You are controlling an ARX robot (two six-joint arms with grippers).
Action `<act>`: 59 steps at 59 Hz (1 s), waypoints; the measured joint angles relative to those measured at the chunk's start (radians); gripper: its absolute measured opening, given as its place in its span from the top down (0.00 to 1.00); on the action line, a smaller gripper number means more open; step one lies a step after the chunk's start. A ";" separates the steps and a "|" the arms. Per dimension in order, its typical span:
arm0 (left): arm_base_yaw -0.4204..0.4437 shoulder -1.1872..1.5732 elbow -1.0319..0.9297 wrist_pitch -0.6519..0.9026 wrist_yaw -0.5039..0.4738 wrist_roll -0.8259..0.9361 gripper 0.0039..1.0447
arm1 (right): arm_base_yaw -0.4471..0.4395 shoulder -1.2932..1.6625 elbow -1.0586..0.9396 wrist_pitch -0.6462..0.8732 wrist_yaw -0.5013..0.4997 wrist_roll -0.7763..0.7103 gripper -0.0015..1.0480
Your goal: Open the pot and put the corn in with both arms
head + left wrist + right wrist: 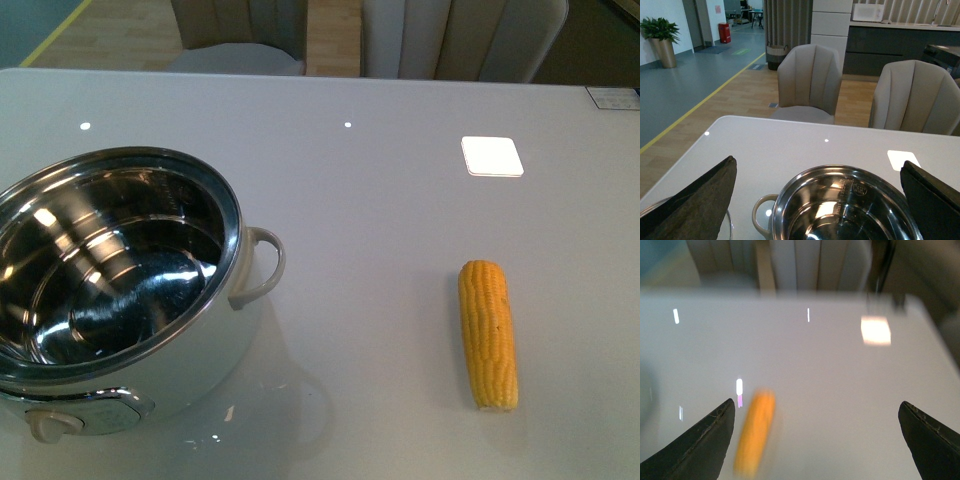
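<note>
At 8 o'clock on the table point(380, 260), the pot point(215, 345) runs off the front view's edge, its left part lost. Motion blur smears the right wrist view: the corn point(755, 432) is a yellow streak, kernels unreadable.

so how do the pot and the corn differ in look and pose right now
The pot is round, white with a shiny steel inside; the corn is a long yellow cob. The pot stands upright, lid off; the corn lies flat. Both rest on the table.
</note>
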 joint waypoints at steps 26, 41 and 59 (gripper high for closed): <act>0.000 -0.001 0.000 0.000 0.000 0.000 0.06 | 0.136 0.679 0.132 0.154 0.076 0.035 0.08; 0.000 -0.001 0.000 0.000 0.000 0.000 0.06 | 0.262 1.163 0.285 0.456 0.114 0.095 0.08; 0.000 -0.001 0.000 0.000 0.000 0.000 0.06 | 0.323 1.659 0.449 0.591 0.174 0.184 0.08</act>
